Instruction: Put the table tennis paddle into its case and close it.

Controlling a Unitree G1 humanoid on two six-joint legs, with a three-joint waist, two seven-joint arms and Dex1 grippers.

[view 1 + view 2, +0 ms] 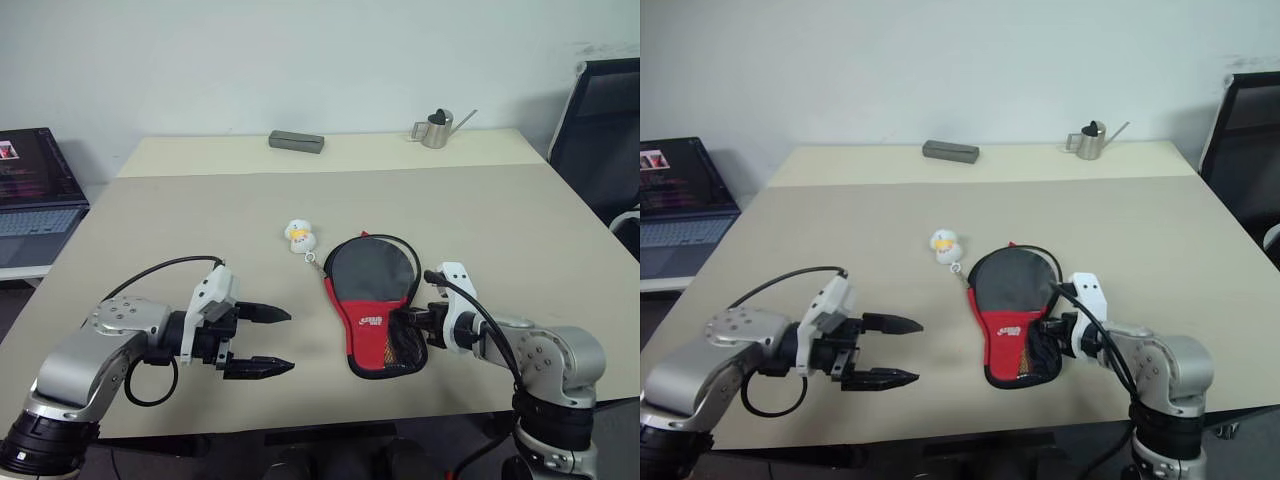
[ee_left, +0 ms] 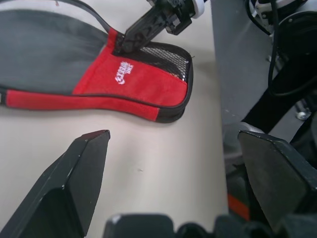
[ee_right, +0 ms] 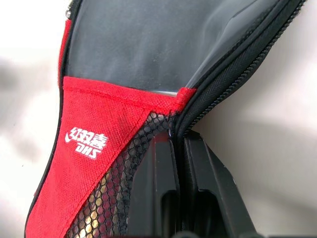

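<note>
While the left gripper [image 1: 272, 341] hovers over the table's [image 1: 150, 230] near edge with its two black fingers spread wide and nothing between them, the case [image 1: 371, 300] lies flat to its right, near the middle of that near edge. A small white-yellow charm [image 1: 299, 236] rests on the table just beyond the case, joined to it by a cord. At the case's right edge, the right gripper [image 1: 408, 328] is clenched on the zipper edge beside the mesh pocket [image 3: 106, 198].
</note>
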